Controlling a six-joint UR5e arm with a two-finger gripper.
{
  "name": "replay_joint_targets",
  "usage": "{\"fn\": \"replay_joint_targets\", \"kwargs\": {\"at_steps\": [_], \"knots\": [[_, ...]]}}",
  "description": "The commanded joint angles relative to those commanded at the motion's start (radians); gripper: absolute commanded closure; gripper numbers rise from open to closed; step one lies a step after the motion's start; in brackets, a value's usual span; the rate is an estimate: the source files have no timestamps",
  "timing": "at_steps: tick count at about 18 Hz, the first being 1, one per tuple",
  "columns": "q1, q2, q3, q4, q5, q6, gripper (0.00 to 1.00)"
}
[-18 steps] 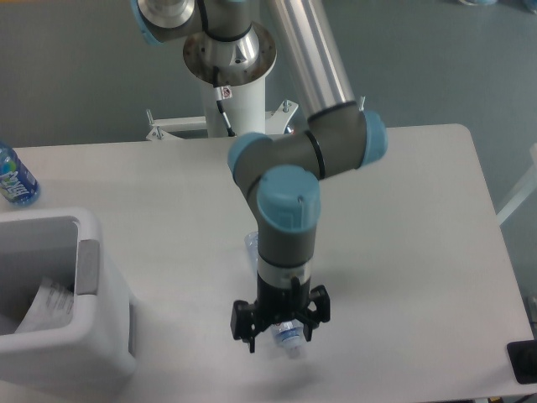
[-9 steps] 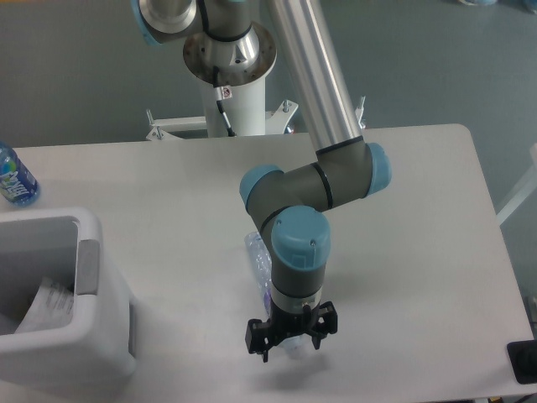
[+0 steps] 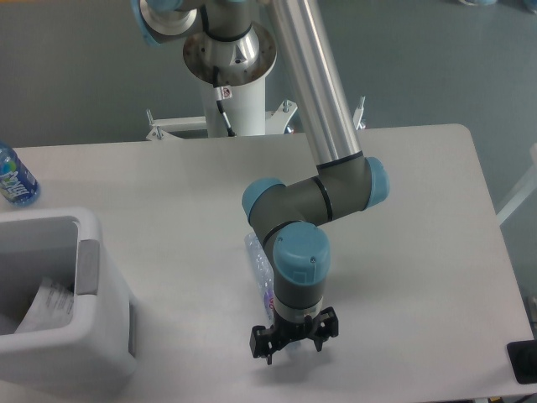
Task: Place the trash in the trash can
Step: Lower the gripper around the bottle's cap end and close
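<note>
- The white worktop (image 3: 403, 218) carries everything; the arm (image 3: 315, 101) slants down across it from its mount at the far edge.
- The trash can (image 3: 84, 344), a white rectangular bin with a grey strip on its rim, sits at the near left corner. Inside it lies a bent white card scrap (image 3: 44, 306).
- A blue-labelled bottle (image 3: 15, 178) stands at the far left edge, well apart from the arm.
- The crushed clear plastic bottle (image 3: 258, 262) lies on the worktop under the wrist; only its clear upper part shows beside the arm, the rest hidden.
- The pincer (image 3: 294, 342) points down near the front edge, its black fingers low over the bottle's hidden end. They are spread, not pinching it.
</note>
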Motion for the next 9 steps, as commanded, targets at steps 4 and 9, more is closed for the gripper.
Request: {"fn": "replay_joint_targets", "kwargs": {"at_steps": [4,9], "knots": [[-0.002,0.000,-0.006,0.003,0.011,0.000,0.11],[-0.003,0.000,-0.009,0.003,0.011,0.000,0.36]]}}
